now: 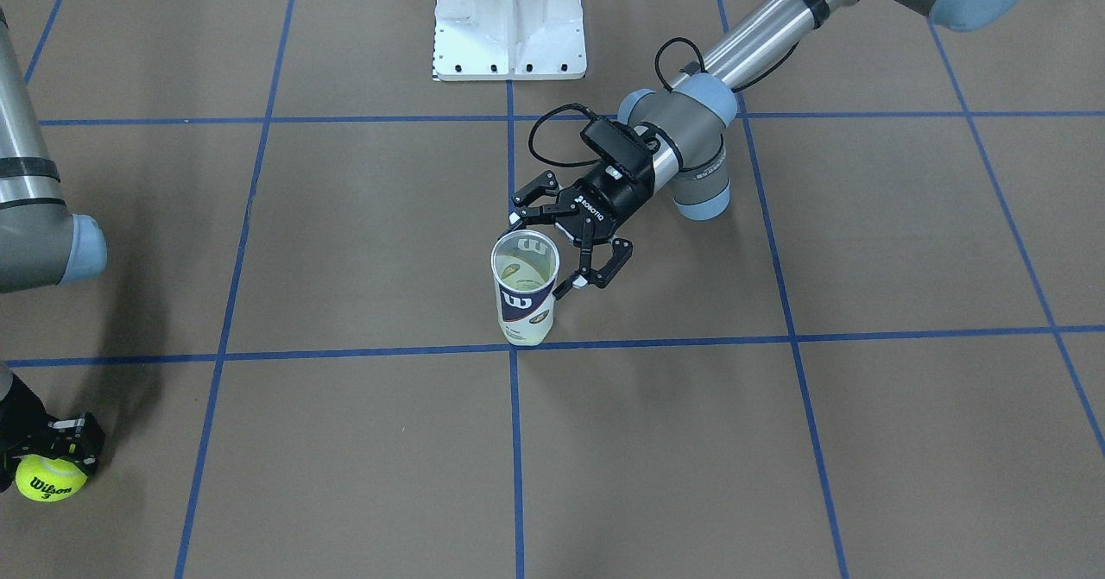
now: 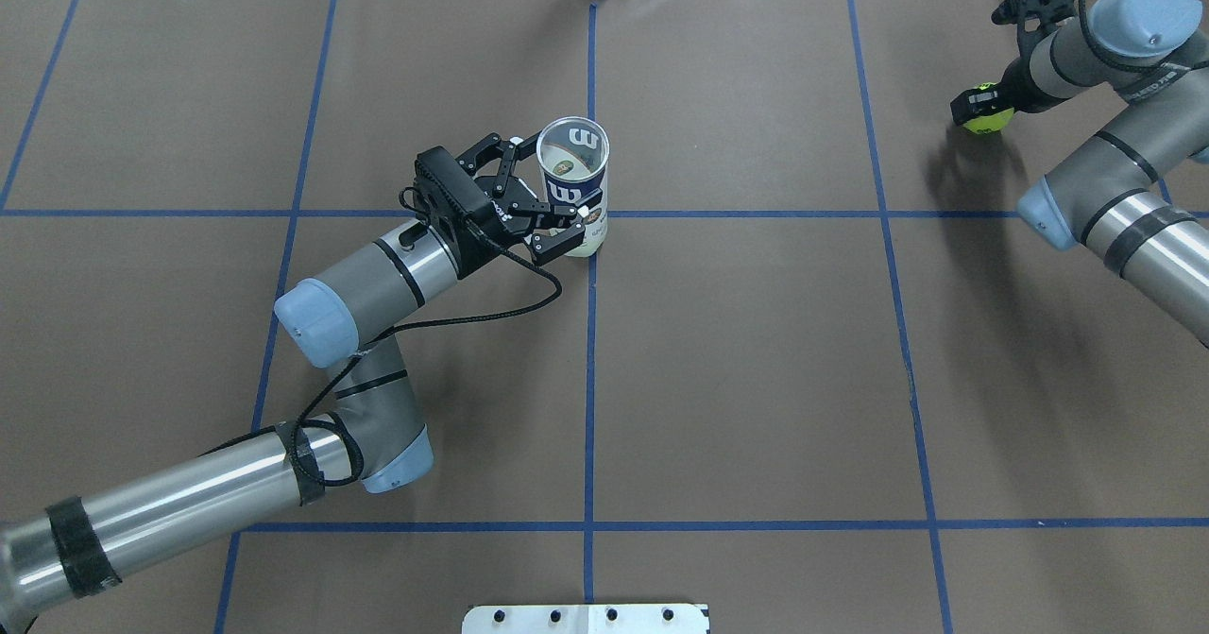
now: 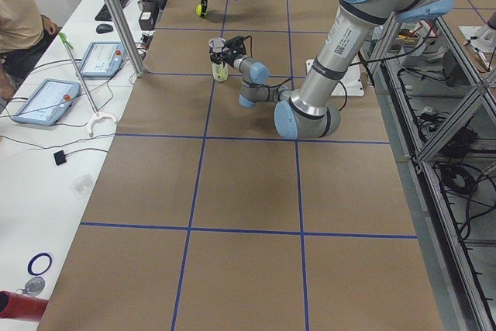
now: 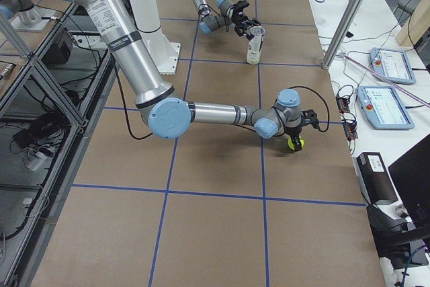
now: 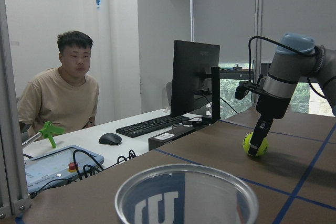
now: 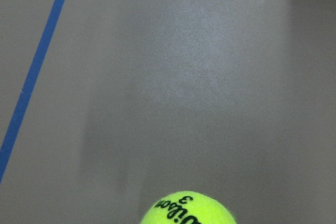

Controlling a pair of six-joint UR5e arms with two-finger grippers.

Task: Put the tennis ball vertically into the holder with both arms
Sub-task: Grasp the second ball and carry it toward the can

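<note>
The holder [image 1: 524, 296], a clear can with a navy "W" label, stands upright near the table's middle, its mouth open upward [image 2: 572, 146]. Something yellow-green shows through its bottom. My left gripper [image 1: 565, 238] is open, with one finger on each side of the holder [image 2: 576, 190], level with its upper half. The holder's rim [image 5: 186, 192] fills the bottom of the left wrist view. Far off, at the table's right end, my right gripper [image 1: 53, 460] is closing on a yellow tennis ball [image 1: 50, 479], low over the table [image 2: 985, 119]. The ball [image 6: 188, 209] shows at the bottom edge of the right wrist view.
The white bolted pedestal [image 1: 509, 20] stands at the robot's side of the table. Blue tape lines grid the brown surface [image 2: 756, 369]. Beyond the far edge are a desk with touch pads [image 3: 46, 101], a monitor [image 5: 195, 80], a metal post [image 3: 116, 17] and a seated person [image 5: 65, 95].
</note>
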